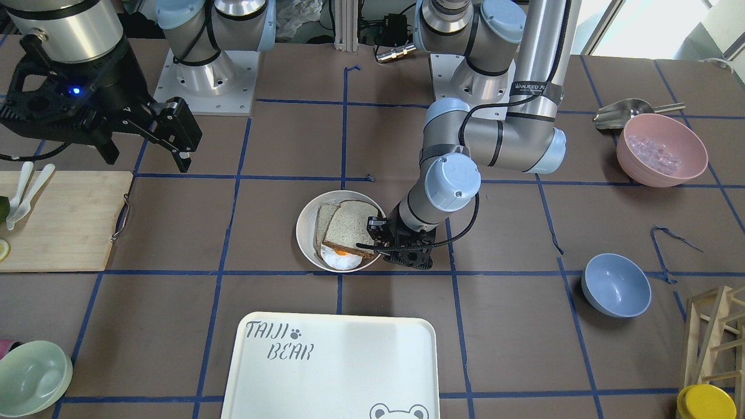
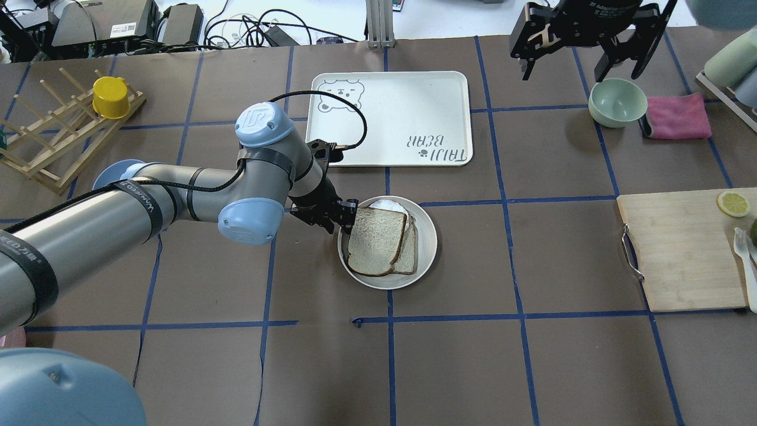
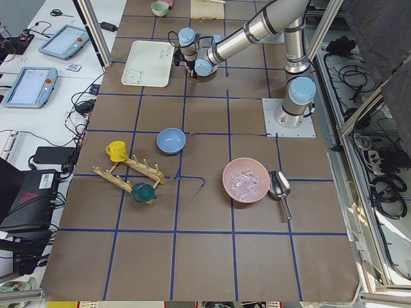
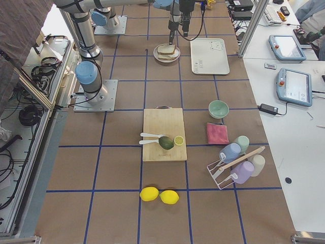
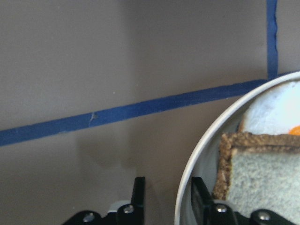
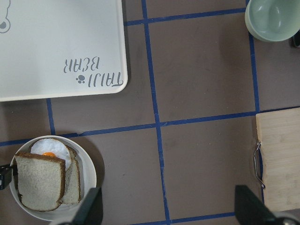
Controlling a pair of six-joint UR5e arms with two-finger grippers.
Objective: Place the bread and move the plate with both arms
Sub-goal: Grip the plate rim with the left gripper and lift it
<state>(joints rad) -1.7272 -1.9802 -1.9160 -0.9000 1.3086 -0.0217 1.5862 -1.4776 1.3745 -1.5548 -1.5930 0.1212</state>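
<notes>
- The left arm's black two-finger gripper (image 2: 346, 219) is down at the far-left edge of the round, shallow, cream-white plate (image 2: 427, 248).
- In the left wrist view its fingers (image 5: 200, 202) straddle the plate's raised rim, one inside and one outside. A gap of table shows between the outer finger and the rim, so the jaws are still closing, not yet clenched on it.
- The pale speckled slice of bread with a dark brown crust (image 2: 375, 239) lies flat on the plate, on top of the stack.
- Under it, a second, paler-crusted slice (image 2: 409, 253) pokes out on one side, and a fried egg with an orange yolk (image 1: 342, 259) shows at the end nearest the tray.
- The plate sits on the brown table near its middle, just short of the white rectangular "TAIJI BEAR" tray (image 2: 390, 118) and apart from it.
- The right arm's black gripper (image 6: 169, 211) hangs high over the table's right side. Its fingers are spread wide and hold nothing.
- Close to it are a pale green bowl (image 2: 617, 102) and a pink folded cloth (image 2: 677, 115), with a wooden cutting board (image 2: 680, 254) nearer the robot.
</notes>
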